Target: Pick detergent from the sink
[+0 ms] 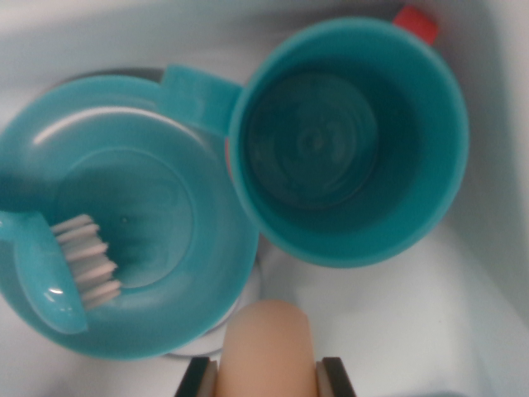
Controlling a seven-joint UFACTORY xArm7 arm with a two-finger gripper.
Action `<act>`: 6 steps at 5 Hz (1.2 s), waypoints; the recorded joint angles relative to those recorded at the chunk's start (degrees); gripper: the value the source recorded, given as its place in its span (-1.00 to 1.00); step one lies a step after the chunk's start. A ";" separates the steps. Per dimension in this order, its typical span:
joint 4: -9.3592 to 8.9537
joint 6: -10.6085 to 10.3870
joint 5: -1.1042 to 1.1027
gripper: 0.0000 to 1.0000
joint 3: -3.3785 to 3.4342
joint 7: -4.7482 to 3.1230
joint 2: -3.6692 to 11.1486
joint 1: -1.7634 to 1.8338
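Well, the wrist view looks straight down into a white sink (397, 322). At the bottom edge of the pic you can see the hand (266, 379). Only the tips of its 2 dark fingers (197, 378) show, one on each side of a smooth, round, peach thing. That peach thing looks like the detergent (269, 335). It sits right btwn the fingers and touches both, so the hand is closed around it and holding it. The detergent is at the bottom middle of the pic, just below the spot where the bowl and the cup meet, and its round end pokes up beside the rim of the bowl. On the wrist view's left is a big teal bowl (178, 281). A brush (70, 260) w/ a teal handle and white & pink bristles lies inside it, on its left side. On the wrist view's right is a teal cup (430, 165), standing up and empty inside. Its handle (197, 95) sticks out to the left and reaches over the top rim of the bowl. A small red bit (416, 22) peeks out behind the cup at the top right; can't tell what it is.
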 joint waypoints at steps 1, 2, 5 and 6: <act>0.00 0.00 0.00 1.00 0.00 0.00 0.00 0.00; 1.15 1.59 -0.08 1.00 0.01 0.08 -0.44 0.01; 2.46 3.40 -0.17 1.00 0.02 0.16 -0.95 0.03; 4.03 5.55 -0.28 1.00 0.03 0.27 -1.55 0.05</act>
